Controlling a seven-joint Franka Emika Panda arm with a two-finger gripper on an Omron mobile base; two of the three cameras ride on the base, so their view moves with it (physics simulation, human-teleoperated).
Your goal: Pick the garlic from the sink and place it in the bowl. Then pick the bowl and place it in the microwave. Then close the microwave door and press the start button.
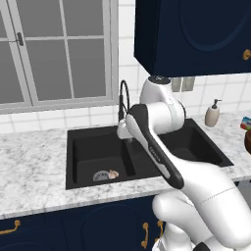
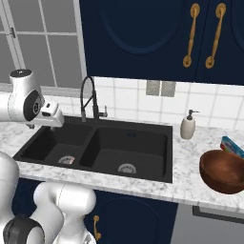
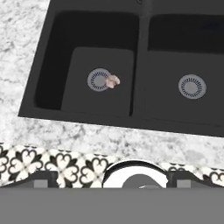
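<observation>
The garlic (image 3: pixel 113 81) is a small pale bulb lying against the drain ring in the left basin of the black sink (image 3: pixel 87 35). It also shows as a tan speck, the garlic (image 1: pixel 113 173), on the left basin floor. My gripper (image 3: pixel 113 179) hangs high above the sink's front edge and looks down into it, fingers wide apart and open with nothing between them. The reddish-brown bowl (image 2: pixel 224 171) stands on the counter to the right of the sink, far from my hand. The microwave and its door are out of view.
A black gooseneck faucet (image 2: pixel 88 97) rises behind the sink divider. A soap dispenser (image 2: pixel 188 127) stands at the back right, and a colourful packet (image 2: pixel 232 144) lies behind the bowl. Dark blue upper cabinets (image 1: pixel 196 34) hang overhead. Marble counter (image 1: pixel 34 162) surrounds the sink.
</observation>
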